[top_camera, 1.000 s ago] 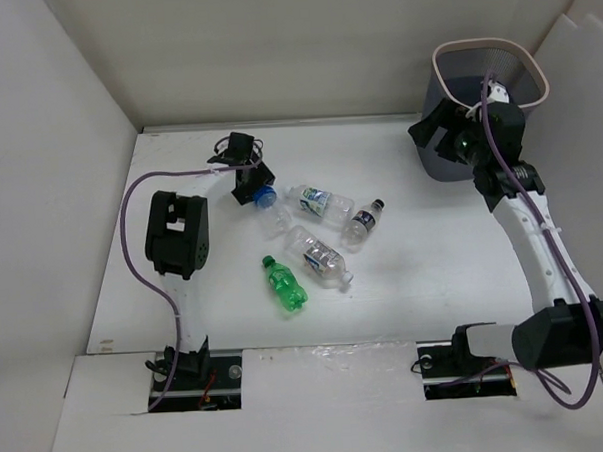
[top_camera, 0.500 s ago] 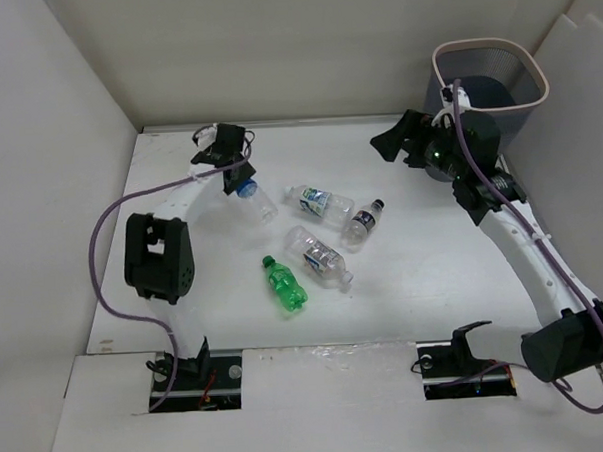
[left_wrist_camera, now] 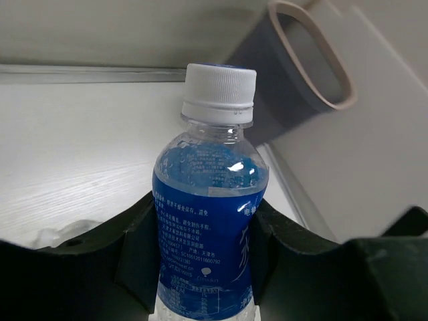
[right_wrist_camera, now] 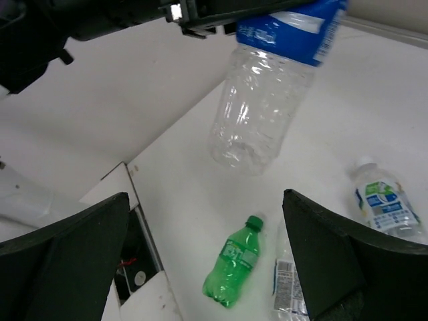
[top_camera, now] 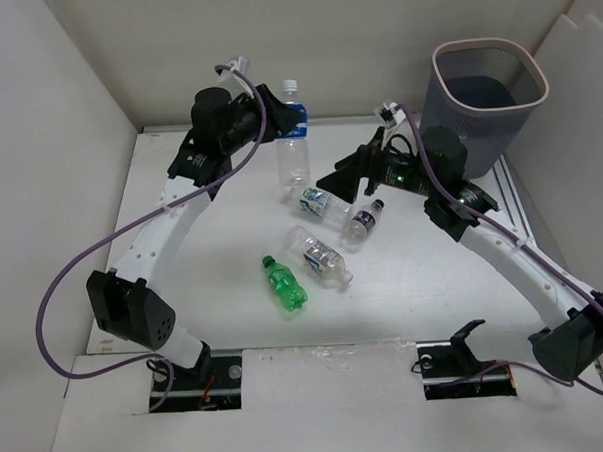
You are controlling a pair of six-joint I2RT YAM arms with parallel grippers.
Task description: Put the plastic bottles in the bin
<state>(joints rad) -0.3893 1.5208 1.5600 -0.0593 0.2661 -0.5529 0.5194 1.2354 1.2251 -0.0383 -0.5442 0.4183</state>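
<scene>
Gripping the blue-labelled bottle around its label, the left hand presses a finger against each side and holds it cap up, clear of the worktop, at the upper middle of the top view. The bin stands well apart in the upper right corner. The right hand hangs spread wide, holding nothing, high above the white-green-blue labelled bottle. Near the centre lie the green bottle, the dark-labelled bottle and another clear bottle.
</scene>
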